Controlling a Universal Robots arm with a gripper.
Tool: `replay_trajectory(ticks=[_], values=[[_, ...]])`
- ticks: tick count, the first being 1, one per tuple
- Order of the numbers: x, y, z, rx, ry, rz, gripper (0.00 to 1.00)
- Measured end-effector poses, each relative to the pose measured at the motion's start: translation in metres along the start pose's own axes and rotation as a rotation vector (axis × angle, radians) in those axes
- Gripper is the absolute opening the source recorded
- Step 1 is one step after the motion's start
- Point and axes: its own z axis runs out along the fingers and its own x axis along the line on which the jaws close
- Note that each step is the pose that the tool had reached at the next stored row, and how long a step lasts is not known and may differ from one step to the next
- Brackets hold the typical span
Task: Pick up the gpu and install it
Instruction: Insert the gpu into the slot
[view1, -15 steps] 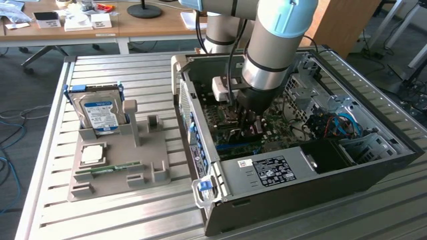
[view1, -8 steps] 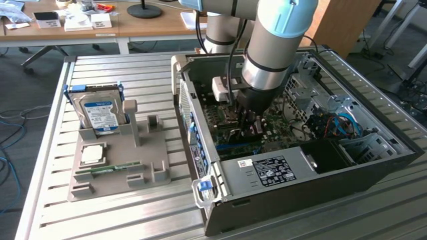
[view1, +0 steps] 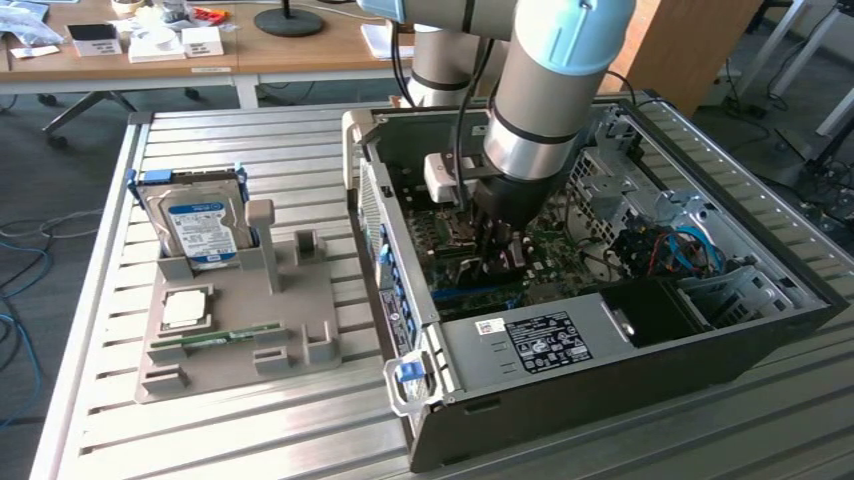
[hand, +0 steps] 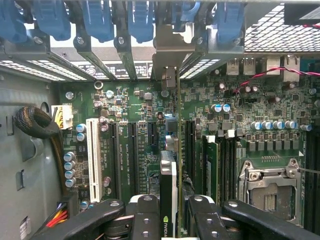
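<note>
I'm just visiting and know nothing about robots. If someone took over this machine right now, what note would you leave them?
Jaws: closed on the thin flat dark gpu card with silvery metal edge, held edge-on.
Where: the card is inside the open dark computer case, standing over the green motherboard among its long slots. Its metal end is up by the row of blue latches.
Done: card picked up and carried into the case.
Left: card not yet released; whether it is fully seated cannot be told.

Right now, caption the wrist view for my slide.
Claw grips the graphics card edge-on at the motherboard slots inside the computer case.
</note>
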Motion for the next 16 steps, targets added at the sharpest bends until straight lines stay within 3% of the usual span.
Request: replay_trajectory(ticks=[2,16], values=[[0.0,0.0001,-0.0001,0.0002,0.0032,0.001,0.27],[-0.0005,-0.0008,-0.0023,0.0002,0.0031,0.002,0.27]])
